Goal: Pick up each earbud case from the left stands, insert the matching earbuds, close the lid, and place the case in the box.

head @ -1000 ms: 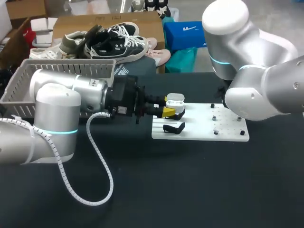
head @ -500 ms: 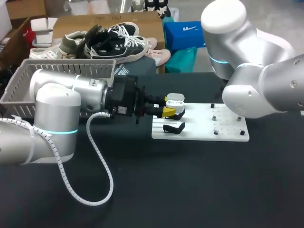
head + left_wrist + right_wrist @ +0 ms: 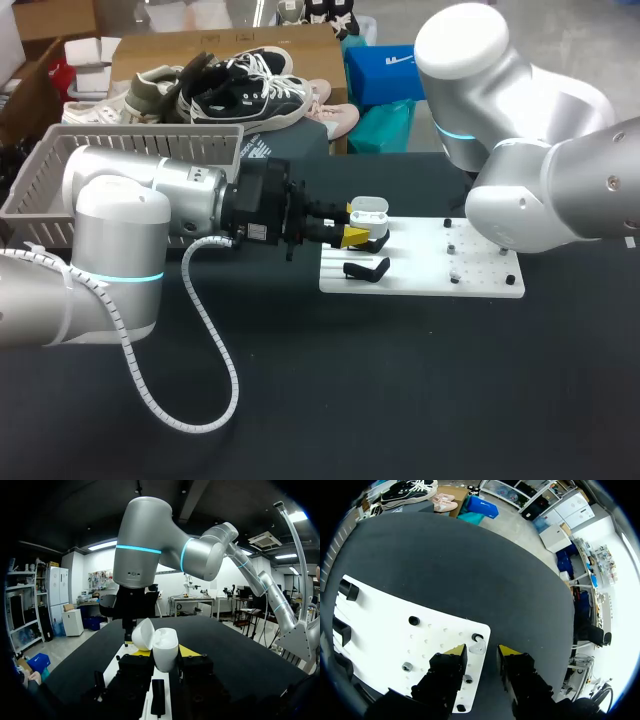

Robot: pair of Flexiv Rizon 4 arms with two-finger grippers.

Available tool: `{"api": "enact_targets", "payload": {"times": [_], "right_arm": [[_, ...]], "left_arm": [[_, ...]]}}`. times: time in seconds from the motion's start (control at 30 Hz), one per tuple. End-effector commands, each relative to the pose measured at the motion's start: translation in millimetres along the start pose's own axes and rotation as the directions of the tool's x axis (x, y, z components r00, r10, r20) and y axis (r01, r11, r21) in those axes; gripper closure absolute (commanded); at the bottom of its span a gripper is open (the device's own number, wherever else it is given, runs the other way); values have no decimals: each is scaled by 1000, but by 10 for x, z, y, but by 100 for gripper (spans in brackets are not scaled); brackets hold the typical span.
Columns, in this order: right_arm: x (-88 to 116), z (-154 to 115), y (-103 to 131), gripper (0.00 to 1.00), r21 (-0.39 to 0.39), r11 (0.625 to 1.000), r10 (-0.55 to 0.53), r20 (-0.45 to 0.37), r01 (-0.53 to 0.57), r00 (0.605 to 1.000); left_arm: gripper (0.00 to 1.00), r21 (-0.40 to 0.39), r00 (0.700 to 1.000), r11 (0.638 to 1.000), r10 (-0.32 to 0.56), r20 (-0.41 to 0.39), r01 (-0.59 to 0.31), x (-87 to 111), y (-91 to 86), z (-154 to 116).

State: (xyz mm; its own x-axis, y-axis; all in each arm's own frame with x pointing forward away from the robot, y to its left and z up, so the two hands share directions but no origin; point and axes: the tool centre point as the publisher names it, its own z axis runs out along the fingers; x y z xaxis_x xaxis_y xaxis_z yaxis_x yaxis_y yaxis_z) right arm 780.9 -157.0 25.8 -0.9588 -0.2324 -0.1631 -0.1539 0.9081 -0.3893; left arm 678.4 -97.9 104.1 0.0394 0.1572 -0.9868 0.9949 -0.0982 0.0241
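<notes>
— Where is the earbud case [image 3: 368, 211]?

— On the far left stand of the white board [image 3: 480, 288], near the middle of the table. Its lid is flipped open.

— Does anything have hold of it?

— Yes. In the left wrist view the case [image 3: 164, 650] sits between the two fingers of the left gripper [image 3: 164, 653]. They press on its body from both sides, and the lid leans off to one side. From above, the left gripper [image 3: 352, 225] comes in level from the left.

— And the other stand?

— A black stand [image 3: 366, 269] lies just nearer on the same board, with nothing on it.

— What about the right gripper [image 3: 479, 651]?

— It hangs over a corner of the board [image 3: 385, 640] with its fingers a little apart, holding nothing. A small pale piece [image 3: 476, 645] sits on the board there, just ahead of the gap and closer to one yellow tip. From above, the right arm [image 3: 540, 190] hides its own gripper.

— Anything else on the table?

— A grey basket [image 3: 40, 180] at the far left, behind the left arm.
</notes>
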Motion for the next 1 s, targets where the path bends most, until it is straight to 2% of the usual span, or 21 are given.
{"api": "enact_targets", "payload": {"times": [0.03,0.3,0.4,0.83,1.0], "right_arm": [[17,-23,41,64,14,1000,18,5,-18,1000],[10,-13,60,66,25,999,23,2,-24,1000],[8,-12,58,72,33,999,26,-2,-26,1000],[-2,20,77,71,41,999,24,-13,-24,1000],[-10,40,74,75,46,999,23,-17,-22,1000]], "left_arm": [[100,0,1000,1000,0,0,0,2,-1,-1],[100,0,1000,1000,0,0,0,2,-1,-1],[100,0,1000,1000,0,0,0,2,-1,-1],[100,0,1000,1000,0,0,0,2,-1,-1],[100,0,1000,1000,0,0,0,2,-1,-1]]}}
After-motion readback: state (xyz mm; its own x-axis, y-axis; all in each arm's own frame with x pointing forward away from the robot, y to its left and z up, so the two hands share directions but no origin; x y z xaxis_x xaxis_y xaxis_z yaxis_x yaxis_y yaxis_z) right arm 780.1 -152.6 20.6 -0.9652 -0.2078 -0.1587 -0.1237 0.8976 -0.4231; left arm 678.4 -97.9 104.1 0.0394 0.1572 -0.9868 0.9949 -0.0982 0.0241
